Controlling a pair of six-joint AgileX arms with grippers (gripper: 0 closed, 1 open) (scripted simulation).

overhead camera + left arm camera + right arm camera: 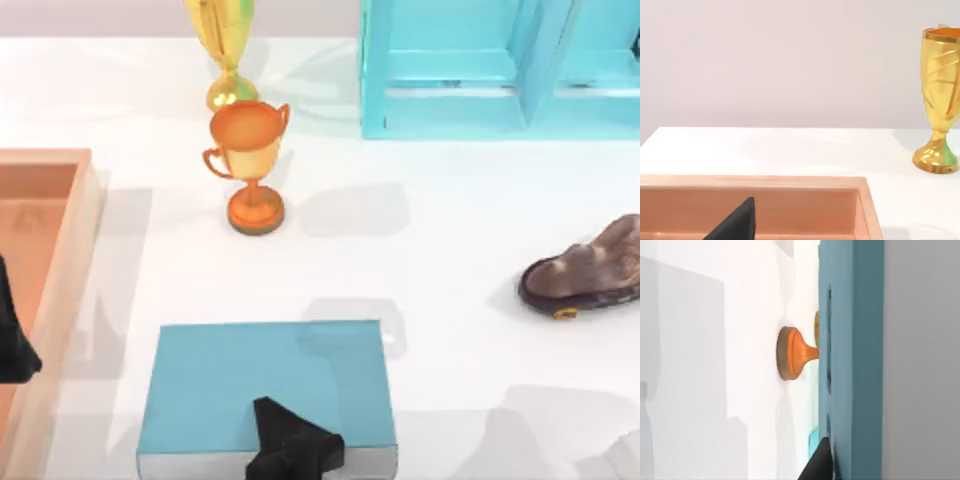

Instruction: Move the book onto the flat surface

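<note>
Top view: the book (265, 385) flat and cover-up at the near edge of the white tabletop (440, 260), a little left of centre, white page edge facing the near side. Right gripper (295, 448) on that near edge, dark body overlapping cover and page edge, so read as clamped on the book. A soft shadow on the table past the far right corner; cannot tell whether the book is resting or raised slightly. Left gripper (15, 340) parked over the wooden tray (80, 230) at the left side. Orange trophy (250, 160) beyond the book, well apart; gold trophy (225, 50) behind it; turquoise shelf unit (450, 70) at the back right; brown shoe (590, 270) at the right. Left wrist view: left gripper (735, 222) over the tray (865, 205), gold trophy (940, 100) standing on the table beyond; how wide it stands not visible. Right wrist view: teal cover of the book (850, 340) seen edge-on and very close, one dark fingertip (820, 462) pressed against it; foot of the orange trophy (790, 354) on the tabletop (715, 340) farther off. Judged step: book in grasp, placement on the tabletop in hand or nearly finished. Next move calls for confirming the book sits flat on bare table, short of the orange trophy, then letting go and backing straight off the near edge without dragging it.
</note>
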